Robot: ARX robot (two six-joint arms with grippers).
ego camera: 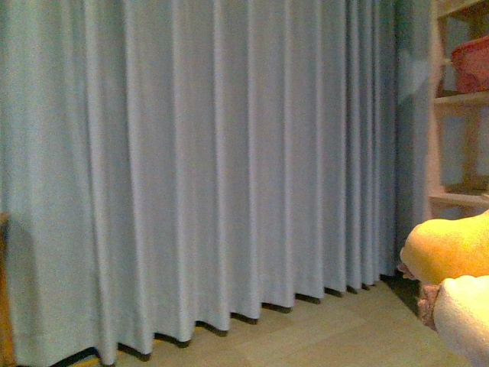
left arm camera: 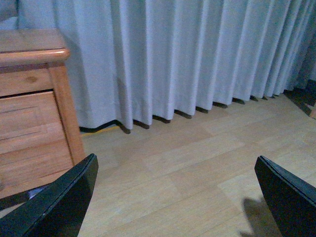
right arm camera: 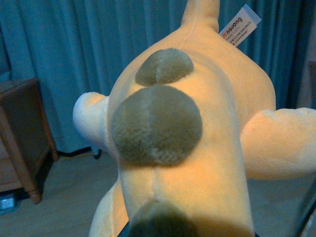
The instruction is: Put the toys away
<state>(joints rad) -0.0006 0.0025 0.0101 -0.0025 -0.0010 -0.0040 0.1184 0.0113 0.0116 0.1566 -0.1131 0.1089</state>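
The soft orange-yellow plush animal with olive-brown spots (right arm camera: 197, 148) is up off the floor at the robot's right, its long body running away from the right wrist toward the pleated blue-grey curtain (ego camera: 191, 153), white tag (right arm camera: 239, 24) at the far end. A wooden cabinet (left arm camera: 29, 113) stands to the left and a pale shelf rack (ego camera: 458, 99) to the right, with light wooden floor (left arm camera: 187, 168) between. The left fingers (left arm camera: 59, 202) gape wide, holding nothing, well apart from the plush; the right fingers are hidden beneath it, so I cannot tell their grip.

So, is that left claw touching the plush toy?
Apart. The left wrist view shows the left gripper open with only bare floor between its fingers, no plush toy.
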